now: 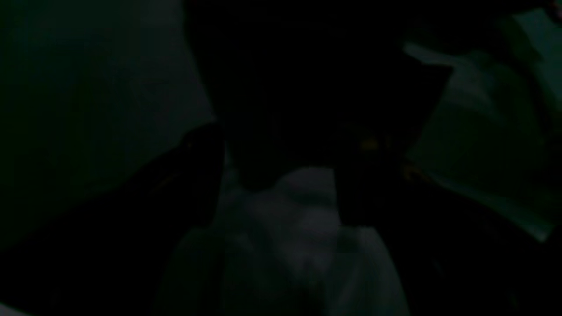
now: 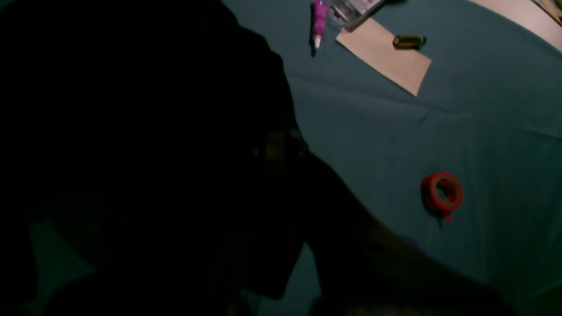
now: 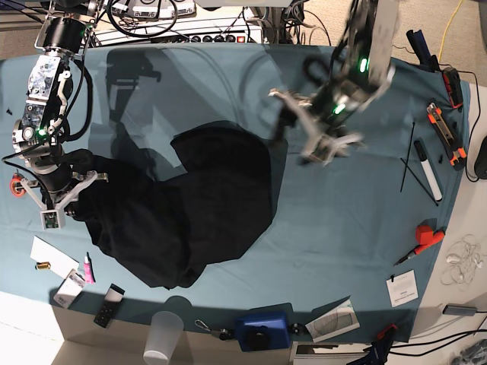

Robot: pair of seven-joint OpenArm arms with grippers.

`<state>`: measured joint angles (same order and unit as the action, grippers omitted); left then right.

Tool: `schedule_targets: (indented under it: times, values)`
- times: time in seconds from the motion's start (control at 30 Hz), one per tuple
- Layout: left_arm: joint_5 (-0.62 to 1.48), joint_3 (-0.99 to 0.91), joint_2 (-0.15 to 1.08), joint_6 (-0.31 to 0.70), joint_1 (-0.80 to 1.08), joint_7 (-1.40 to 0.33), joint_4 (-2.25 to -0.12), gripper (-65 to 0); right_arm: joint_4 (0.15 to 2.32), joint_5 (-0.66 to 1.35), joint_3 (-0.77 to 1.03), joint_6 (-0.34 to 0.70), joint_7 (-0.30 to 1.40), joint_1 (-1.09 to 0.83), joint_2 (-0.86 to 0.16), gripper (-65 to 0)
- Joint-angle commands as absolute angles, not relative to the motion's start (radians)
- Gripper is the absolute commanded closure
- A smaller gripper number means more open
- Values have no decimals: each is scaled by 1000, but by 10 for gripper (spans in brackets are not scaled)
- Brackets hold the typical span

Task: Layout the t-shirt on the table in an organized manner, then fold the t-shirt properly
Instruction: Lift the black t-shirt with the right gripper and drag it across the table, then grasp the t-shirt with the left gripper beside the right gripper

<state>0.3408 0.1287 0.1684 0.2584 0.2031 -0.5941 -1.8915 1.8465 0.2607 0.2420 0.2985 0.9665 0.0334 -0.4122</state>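
Surface (image 3: 365, 228) is teal, with the shirt (image 3: 198, 205) crumpled in a dark heap left of centre, not laid out yet. My left gripper (image 3: 323, 141) hangs off the shirt's right edge, jaws spread, holding nothing. Right gripper (image 3: 57, 194) sits at the shirt's left edge, clenched; wrist view too dark to confirm cloth in it. I'd regrab the shirt's right hem with the left, then pull both ends apart, low and slow. Red tape roll (image 2: 442, 193) lies near the shirt; steer clear.
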Motion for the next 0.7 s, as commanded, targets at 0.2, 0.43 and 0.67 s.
schedule_targets:
  times: [0.2,0.43,0.67]
  values:
    - [446,127,160,256,107,-605,-1832,-395,1862,226,249,293,940,49,-429,0]
    - [526,128,138,259,28,-614,-1701,-395,1862,216,249,293,939,50,-429,0]
    - [571,129,108,287,19,-635,-1698,-335,1862,216,249,293,939,49,-429,0]
